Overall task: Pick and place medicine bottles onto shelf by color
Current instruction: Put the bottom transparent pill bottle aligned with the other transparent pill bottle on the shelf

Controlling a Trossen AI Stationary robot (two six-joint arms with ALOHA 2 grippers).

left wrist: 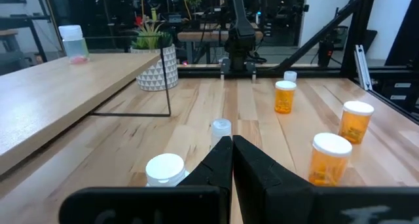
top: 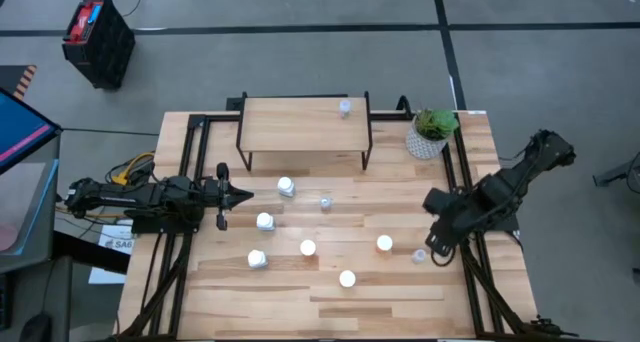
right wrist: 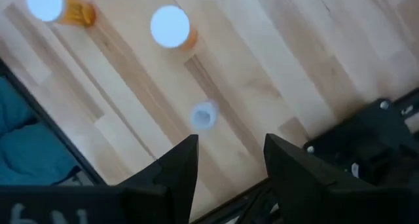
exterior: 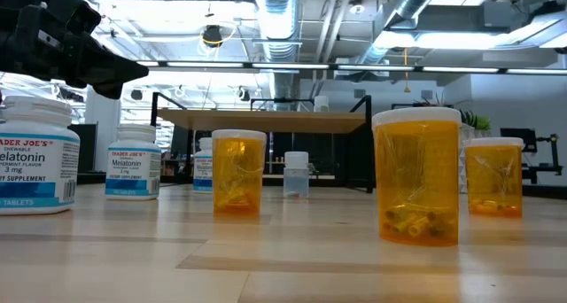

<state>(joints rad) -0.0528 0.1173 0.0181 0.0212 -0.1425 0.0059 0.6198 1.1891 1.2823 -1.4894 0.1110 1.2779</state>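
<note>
One clear pale-blue bottle (top: 345,107) sits on the shelf (top: 290,125), eight medicine bottles (top: 307,247) remain on the table (top: 400,292); my right gripper (right wrist: 226,162), spread and empty, hangs above another clear one (right wrist: 203,115); my left gripper (left wrist: 232,155) waits pinched closed, empty.

High view: overhead, straight down, whole worktop (top: 400,282) and both arms in frame; low view: at worktop level, very near the front orange bottles (exterior: 416,174), facing level toward the shelf (exterior: 266,120) and the room behind. Left wrist view looks across the boards past its closed tool (left wrist: 232,160) at the shelf, plant (left wrist: 156,57) and opposite arm. Right wrist view looks down between parted fingers; all four share the bottle-strewn boards.
</note>
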